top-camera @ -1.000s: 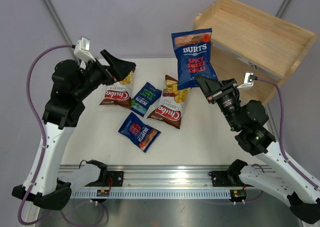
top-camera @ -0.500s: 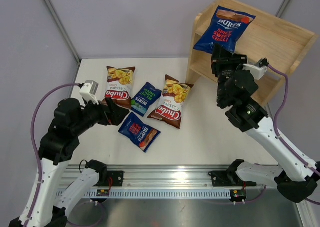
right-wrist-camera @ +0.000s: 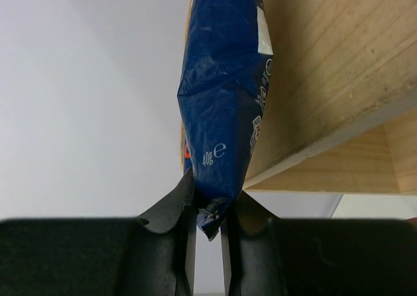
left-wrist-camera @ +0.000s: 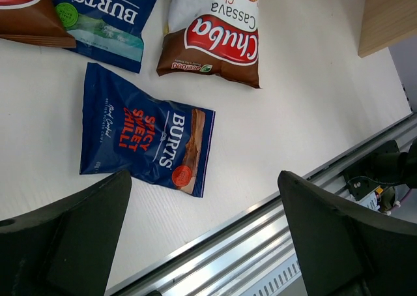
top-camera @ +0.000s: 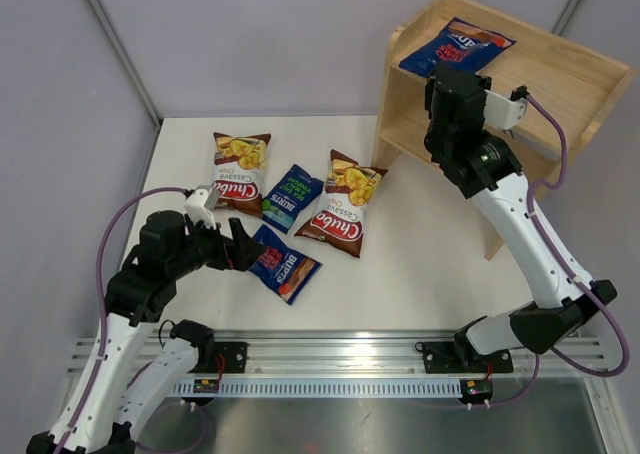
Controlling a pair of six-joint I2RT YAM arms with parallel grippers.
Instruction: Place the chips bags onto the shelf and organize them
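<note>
My right gripper point(top-camera: 446, 77) is shut on the end seam of a dark blue, red-accented Burts bag point(top-camera: 458, 44), which lies tilted on the top tier of the wooden shelf point(top-camera: 560, 74). In the right wrist view the bag point(right-wrist-camera: 225, 94) rises from my fingertips point(right-wrist-camera: 208, 212) against the shelf board point(right-wrist-camera: 339, 68). My left gripper point(top-camera: 246, 254) is open and empty, raised well above the table near a second red-accented Burts bag point(top-camera: 283, 264). That bag point(left-wrist-camera: 146, 139) lies just beyond the gripper point(left-wrist-camera: 205, 244). The green Burts bag point(top-camera: 291, 198) and two Chuba bags point(top-camera: 236, 172) point(top-camera: 345, 206) lie flat on the table.
The left wrist view shows the green Burts bag point(left-wrist-camera: 104, 19), a Chuba bag point(left-wrist-camera: 215, 35), a shelf side panel point(left-wrist-camera: 388, 15) and the metal rail point(left-wrist-camera: 273, 244) along the table's near edge. The shelf's lower tier point(top-camera: 420, 134) holds no bag that I can see.
My right arm has carried the Burts bag up from above the table onto the shelf's top tier. My left arm has swung down from the back-left Chuba bag to the near Burts bag.
</note>
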